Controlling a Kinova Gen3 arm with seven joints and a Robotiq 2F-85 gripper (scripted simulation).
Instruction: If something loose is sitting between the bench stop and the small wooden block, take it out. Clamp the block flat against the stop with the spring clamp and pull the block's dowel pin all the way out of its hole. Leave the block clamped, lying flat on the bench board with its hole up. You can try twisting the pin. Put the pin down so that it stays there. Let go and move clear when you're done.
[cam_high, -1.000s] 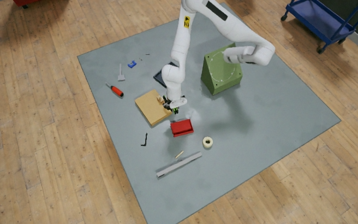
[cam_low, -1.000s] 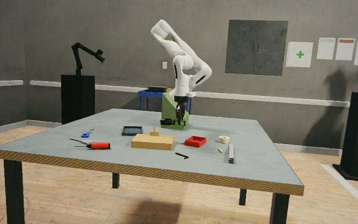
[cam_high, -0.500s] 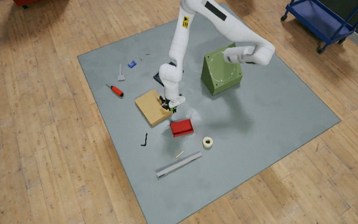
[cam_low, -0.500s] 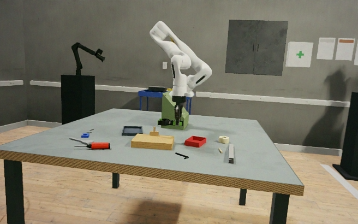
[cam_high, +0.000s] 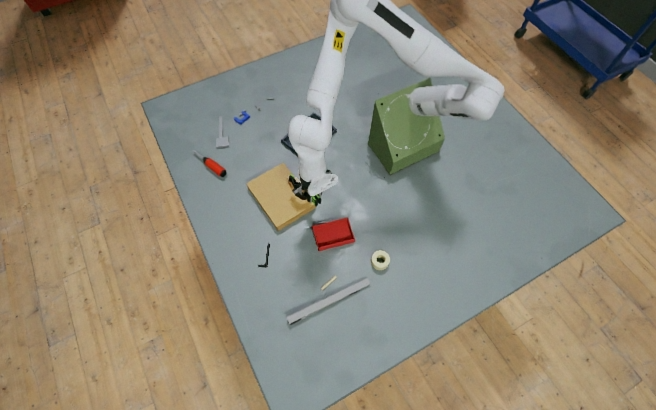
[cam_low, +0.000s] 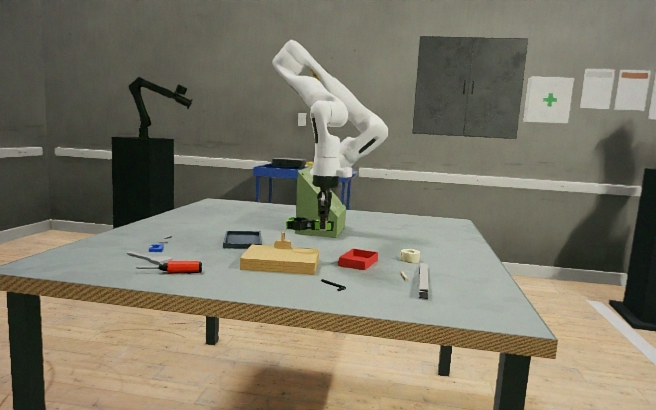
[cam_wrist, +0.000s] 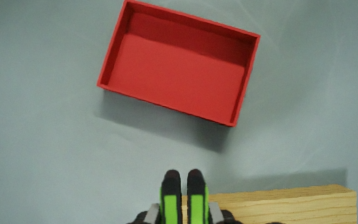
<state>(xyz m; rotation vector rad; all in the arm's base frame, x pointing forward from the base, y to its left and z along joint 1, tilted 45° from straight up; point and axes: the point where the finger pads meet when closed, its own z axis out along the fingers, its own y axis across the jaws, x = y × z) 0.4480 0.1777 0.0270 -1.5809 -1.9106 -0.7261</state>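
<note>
Claw: the black claw (cam_low: 323, 220) is closed on the green-and-black spring clamp (cam_low: 303, 224), above the tabletop.
Block: small wooden block (cam_low: 283, 244) with upright dowel pin (cam_low: 283, 236) sits on the tan bench board (cam_low: 279, 260).

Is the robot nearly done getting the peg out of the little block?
Not nearly. Done: nothing looks finished yet. In hand: the hand grips the green spring clamp, up in the air by the edge of the bench board. Left: the clamp is not on the small block, and the pin stands in its hole. It must be pulled out and put down.
</note>
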